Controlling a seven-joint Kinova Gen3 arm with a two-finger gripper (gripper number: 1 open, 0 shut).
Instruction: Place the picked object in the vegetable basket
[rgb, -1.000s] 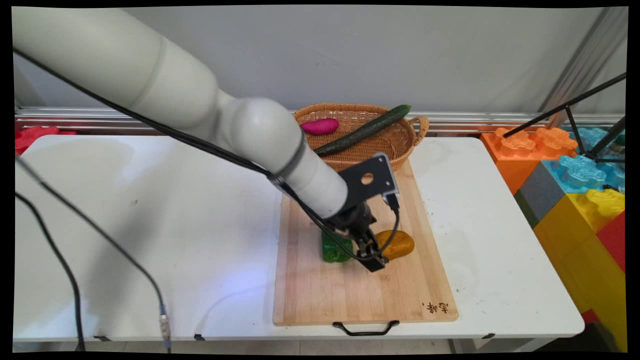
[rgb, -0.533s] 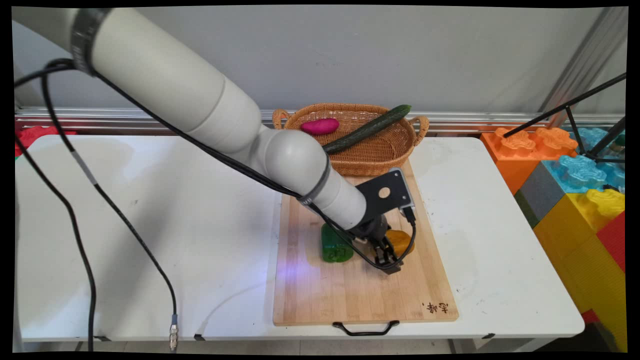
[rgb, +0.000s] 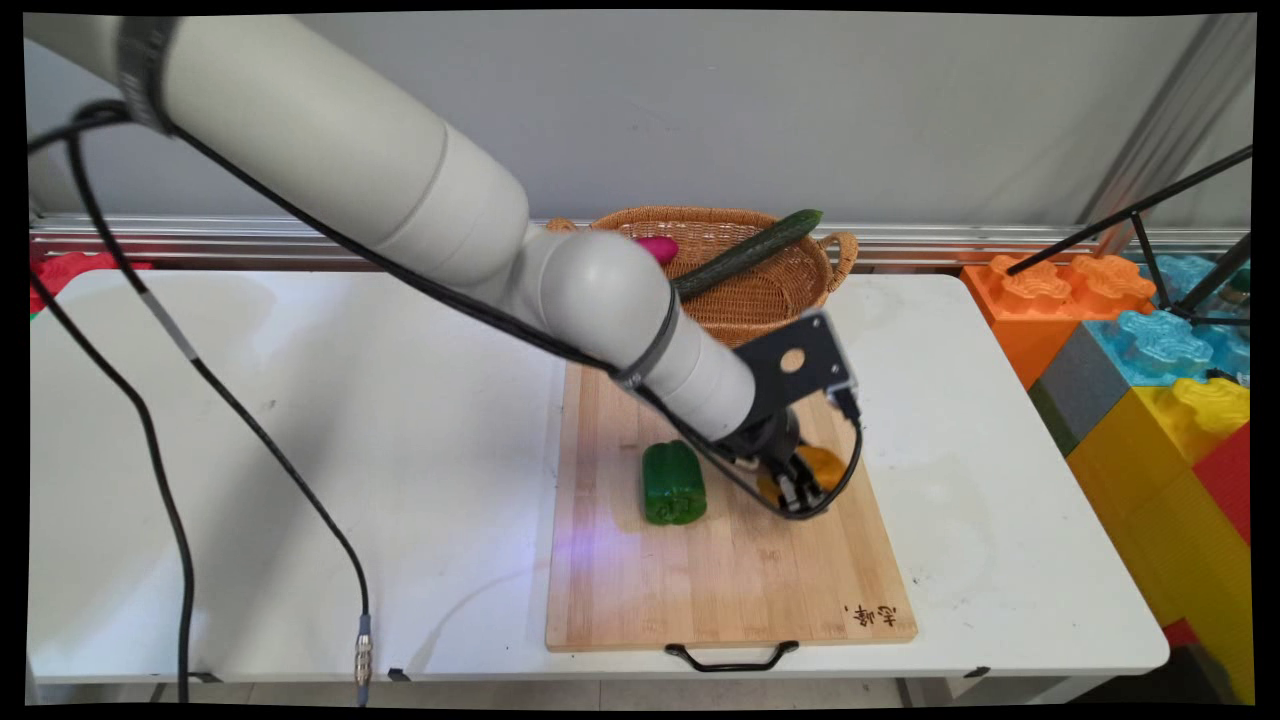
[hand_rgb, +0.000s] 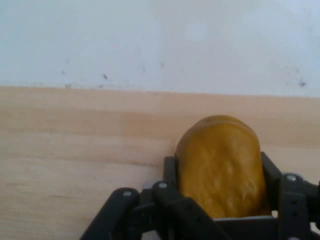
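A yellow-brown potato (rgb: 826, 462) is held just over the wooden cutting board (rgb: 700, 590), toward its right side. My gripper (rgb: 800, 492) reaches down over it and is shut on it. In the hand view the potato (hand_rgb: 220, 165) fills the space between the two black fingers (hand_rgb: 171, 172), which press on its sides, with the board and the white table beyond. A green bell pepper (rgb: 673, 483) stands on the board just left of the gripper, apart from it.
A wicker basket (rgb: 770, 295) at the board's far end holds a long cucumber (rgb: 750, 250) and a purple sweet potato (rgb: 660, 247). Big coloured toy blocks (rgb: 1150, 360) and a black tripod (rgb: 1180, 230) stand off the table's right end. Black cables (rgb: 150, 440) hang at left.
The hand has swung right and slightly back across the board, away from the green pepper. The potato has shifted right along with the gripper; the pepper now shows whole.
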